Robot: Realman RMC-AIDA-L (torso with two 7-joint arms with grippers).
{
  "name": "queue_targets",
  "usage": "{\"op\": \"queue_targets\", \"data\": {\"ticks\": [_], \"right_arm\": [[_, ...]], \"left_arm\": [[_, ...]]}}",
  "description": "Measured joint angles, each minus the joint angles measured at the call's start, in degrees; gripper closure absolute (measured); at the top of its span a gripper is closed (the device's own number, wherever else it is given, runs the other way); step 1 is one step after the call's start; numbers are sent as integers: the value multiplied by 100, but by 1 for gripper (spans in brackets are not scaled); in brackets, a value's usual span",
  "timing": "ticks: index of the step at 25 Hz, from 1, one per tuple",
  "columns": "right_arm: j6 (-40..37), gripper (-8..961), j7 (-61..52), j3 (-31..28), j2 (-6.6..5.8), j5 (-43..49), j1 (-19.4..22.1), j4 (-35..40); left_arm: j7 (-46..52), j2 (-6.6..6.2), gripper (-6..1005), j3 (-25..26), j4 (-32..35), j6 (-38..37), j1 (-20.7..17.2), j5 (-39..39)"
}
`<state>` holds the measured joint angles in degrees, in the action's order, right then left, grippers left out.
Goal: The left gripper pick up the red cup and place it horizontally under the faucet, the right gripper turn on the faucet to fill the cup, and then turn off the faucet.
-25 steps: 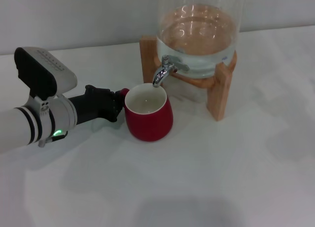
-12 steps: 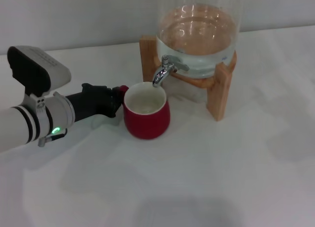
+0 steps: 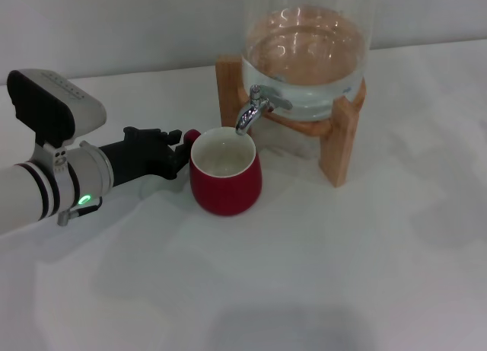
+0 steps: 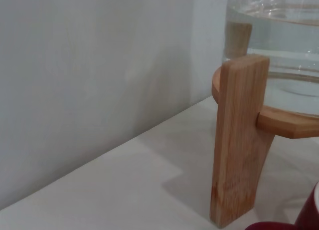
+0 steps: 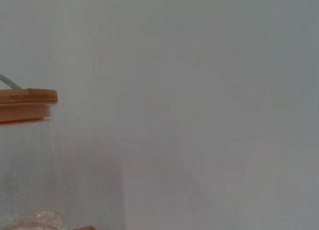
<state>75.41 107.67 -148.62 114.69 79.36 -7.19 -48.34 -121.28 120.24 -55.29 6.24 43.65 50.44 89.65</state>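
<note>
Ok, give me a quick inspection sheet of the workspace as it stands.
Surface: white table, bare in front.
Job's things: red cup upright under the faucet spout, looks empty; no water running. Glass dispenser part full on its wooden stand.
Clutter: nothing seen.
Grippers: left gripper at the cup's handle side; whether it grips the handle cannot be told. Right gripper not in view.
Cables: nothing seen.
Surroundings: plain grey wall behind.
</note>
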Motion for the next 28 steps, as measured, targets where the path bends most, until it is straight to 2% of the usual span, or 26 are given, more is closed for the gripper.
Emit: {"op": "queue_targets", "data": {"ticks": [7, 10, 17, 21, 28], "right_arm": [[0, 234, 0, 0, 0, 0, 18, 0], [0, 234, 0, 0, 0, 0, 25, 0], [0, 234, 0, -2, 0, 0, 49, 3], [0, 234, 0, -11, 0, -1, 61, 5], [0, 234, -8, -11, 0, -5, 32, 6]], "left_arm": [[9, -1, 737, -15, -6, 24, 0, 97], [9, -1, 623, -106, -25, 57, 1, 77], [167, 0, 590, -389, 9, 106, -175, 73], [263, -15, 591, -393, 157, 317, -410, 106], [689, -23, 593, -399, 1257, 1339, -1265, 109]]}}
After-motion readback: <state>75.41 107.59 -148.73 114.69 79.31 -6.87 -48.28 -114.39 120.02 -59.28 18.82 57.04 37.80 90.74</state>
